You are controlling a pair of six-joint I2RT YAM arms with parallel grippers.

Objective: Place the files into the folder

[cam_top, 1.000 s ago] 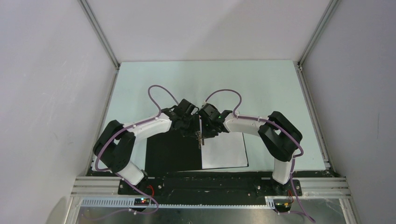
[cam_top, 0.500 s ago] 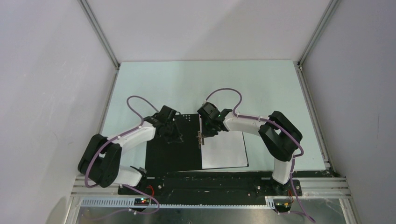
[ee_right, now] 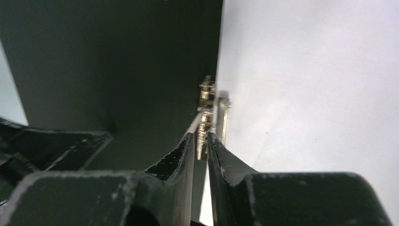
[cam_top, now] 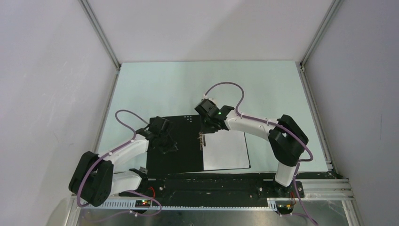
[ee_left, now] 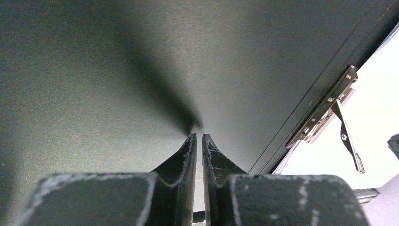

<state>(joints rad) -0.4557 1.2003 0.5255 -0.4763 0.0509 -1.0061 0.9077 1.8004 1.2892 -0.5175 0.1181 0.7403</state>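
Swung left of the spine clip [ee_left: 324, 115], the left gripper [ee_left: 197, 135] rests nearly closed and empty on the open folder [cam_top: 174, 157], while the right gripper [ee_right: 201, 135], likewise almost closed and seemingly empty, hovers at the clip, probably next to clamp the files [cam_top: 226, 150] lying just right of it.

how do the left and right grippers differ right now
The left gripper points at the bare black inside of the folder, well clear of the spine clip; the right gripper is lined up on that clip, beside the white files. The left gripper sits nearer the table's near edge than the right gripper. Both have fingers nearly together.
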